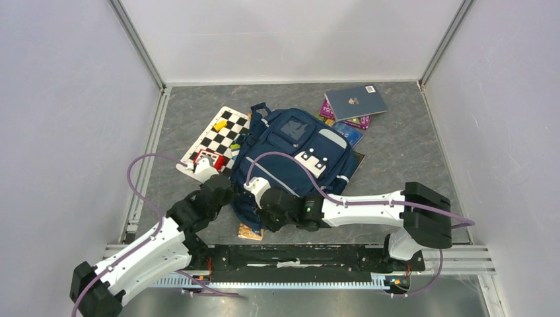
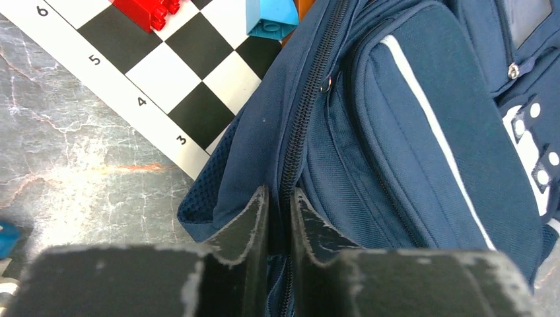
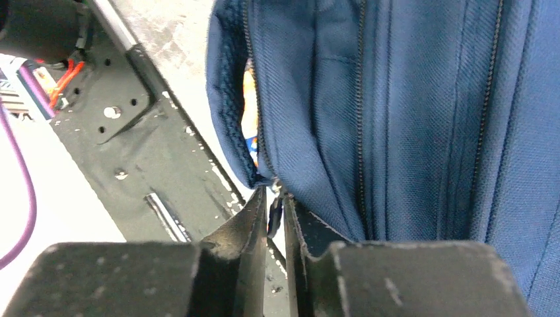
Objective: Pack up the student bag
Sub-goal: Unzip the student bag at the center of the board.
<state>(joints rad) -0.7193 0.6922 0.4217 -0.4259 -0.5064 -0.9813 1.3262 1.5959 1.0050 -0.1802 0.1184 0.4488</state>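
- One student bag (image 1: 330,148) lies mid-table, its left edge over a chessboard (image 1: 223,132).
- The left gripper (image 2: 280,201) is clenched on the bag's fabric along a zipper.
- The right gripper (image 3: 275,208) pinches the bag's zipper pull tight.

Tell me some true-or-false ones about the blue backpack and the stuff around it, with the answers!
1. The student bag is navy blue. True.
2. The chessboard lies on the bag's right. False: it lies on the bag's left.
3. The left gripper and the right gripper are both shut on the bag's near edge. False: the left one is shut on the bag's fabric, the right one on a zipper pull.
4. The grey book is inside the bag. False: it lies outside, on top of other books beyond the bag.
5. A red block sits on the chessboard. True.
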